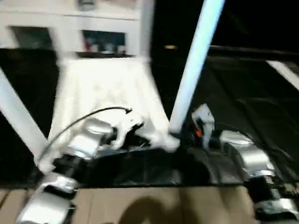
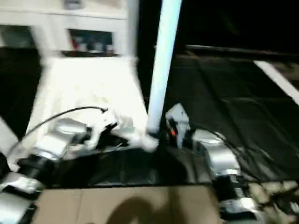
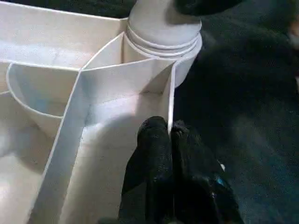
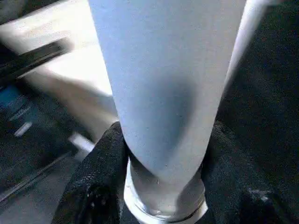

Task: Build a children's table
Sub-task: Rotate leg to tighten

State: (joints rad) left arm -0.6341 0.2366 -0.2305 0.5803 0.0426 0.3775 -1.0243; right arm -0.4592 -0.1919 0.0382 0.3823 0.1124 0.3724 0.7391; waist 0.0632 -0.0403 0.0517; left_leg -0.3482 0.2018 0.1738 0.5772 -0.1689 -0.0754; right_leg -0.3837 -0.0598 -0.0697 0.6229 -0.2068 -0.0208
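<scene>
Two claws work at the same corner of the upturned white table top [image 1: 107, 88], which lies ribs-up on a dark sheet on the floor. From the head views, the leg [image 1: 194, 65] stands nearly upright in that near corner socket, its long axis running up and away from the top. The right claw [image 2: 174, 128] is right at the foot of the leg, nearer to it than the left claw [image 1: 133, 126], which rests on the top just beside the socket.

Seen from the left wrist, the left claw [image 3: 169, 135] is pinched together, holding the top's outer rim between its fingertips [image 3: 154, 135] close to the socket [image 3: 163, 42].

Seen from the right wrist, the right claw [image 4: 163, 172] straddles the leg's foot, half spread, a finger touching either side.
</scene>
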